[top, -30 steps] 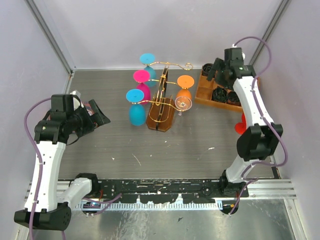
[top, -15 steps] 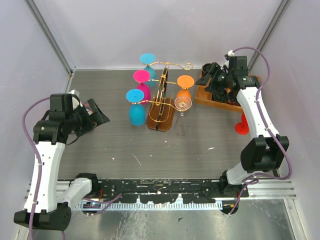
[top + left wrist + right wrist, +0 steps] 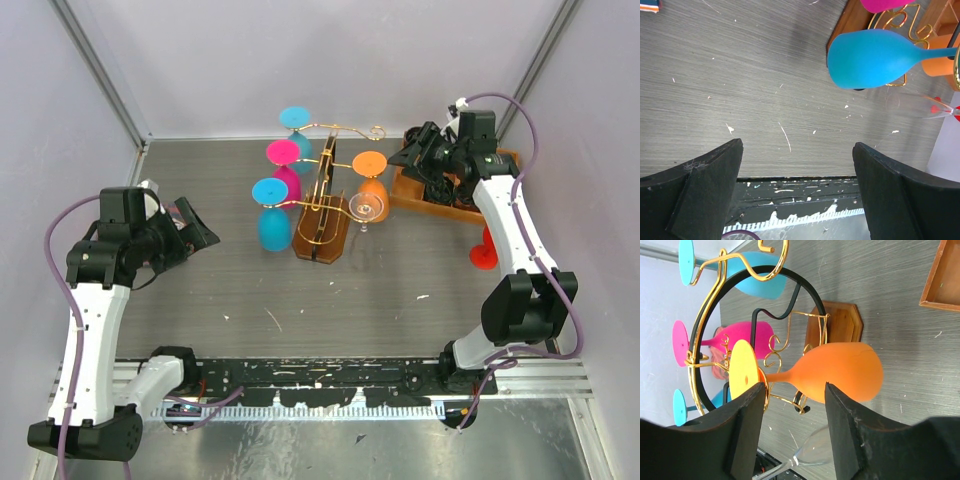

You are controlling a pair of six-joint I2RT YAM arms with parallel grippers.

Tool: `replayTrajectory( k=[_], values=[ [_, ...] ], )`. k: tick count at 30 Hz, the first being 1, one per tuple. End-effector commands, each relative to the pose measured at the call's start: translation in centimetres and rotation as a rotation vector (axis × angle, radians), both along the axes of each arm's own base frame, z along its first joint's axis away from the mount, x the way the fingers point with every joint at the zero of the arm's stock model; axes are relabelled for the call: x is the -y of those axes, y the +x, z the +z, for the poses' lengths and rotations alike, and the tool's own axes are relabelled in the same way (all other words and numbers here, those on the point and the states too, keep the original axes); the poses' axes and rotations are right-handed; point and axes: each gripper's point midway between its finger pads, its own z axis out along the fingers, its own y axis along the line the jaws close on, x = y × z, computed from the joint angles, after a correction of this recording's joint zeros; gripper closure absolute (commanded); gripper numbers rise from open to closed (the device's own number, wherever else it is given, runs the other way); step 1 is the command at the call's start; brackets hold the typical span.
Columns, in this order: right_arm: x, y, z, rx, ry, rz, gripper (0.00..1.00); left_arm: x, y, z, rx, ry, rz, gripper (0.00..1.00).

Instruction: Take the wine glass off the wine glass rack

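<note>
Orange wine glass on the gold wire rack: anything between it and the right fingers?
Nothing visible. The orange wine glass hangs straight ahead of the right fingers, with the gap between them clear. A clear wine glass sits close beside it, off the line.

— Where is the wine glass rack (image 3: 322,235)?
— Upright at mid-table: gold wire scrolls on an oblong brown wooden base.
— And the glasses?
— The orange wine glass (image 3: 371,182) hangs foot-up at the rack's 2 o'clock (clear glass (image 3: 366,208) just beside it, at 4). The far blue glass (image 3: 295,122) is at 11, the pink glass (image 3: 284,165) at 10 and the near blue glass (image 3: 270,218) at 8.
</note>
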Motion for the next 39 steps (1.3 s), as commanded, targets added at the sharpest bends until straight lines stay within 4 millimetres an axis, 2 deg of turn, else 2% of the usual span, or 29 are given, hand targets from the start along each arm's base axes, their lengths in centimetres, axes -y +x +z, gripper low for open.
replayTrajectory(
  k=[1,5,12,19,27,28,30,32,39],
  values=[
    [0.0,0.2,4.2,0.122,0.01,-0.017,0.44,0.2,0.1,1.2,0.033,-0.011,-0.01,0.01],
    [0.4,0.3,4.4,0.126,-0.004,-0.032,0.45,0.1,0.1,1.2,0.031,-0.007,-0.009,0.02],
    [-0.8,0.5,6.0,0.177,0.046,-0.009,0.46,0.2,0.2,0.9,0.02,-0.008,-0.01,0.01],
    [-2.7,0.8,5.0,0.155,0.038,0.037,0.47,0.3,0.2,0.8,0.017,-0.017,-0.012,0.01],
    [-3.7,1.1,4.2,0.13,0.032,0.068,0.64,0.2,0.1,0.6,0.008,-0.009,-0.012,0.01],
    [-3.7,1.1,4.2,0.131,0.03,0.068,0.69,0.2,0.1,0.6,0.007,-0.007,-0.014,0.01],
    [-3.5,1.1,4.5,0.136,0.025,0.059,0.86,0.1,0.1,0.6,0.006,-0.005,-0.011,0.01],
    [-3.5,1.0,4.9,0.148,0.025,0.056,0.97,0.2,0.1,0.5,0.005,-0.007,-0.011,0.01],
    [-3.2,0.8,6.0,0.165,0.031,0.033,0.99,0.2,0.0,0.5,0.005,-0.009,-0.014,0.02]
  ],
)
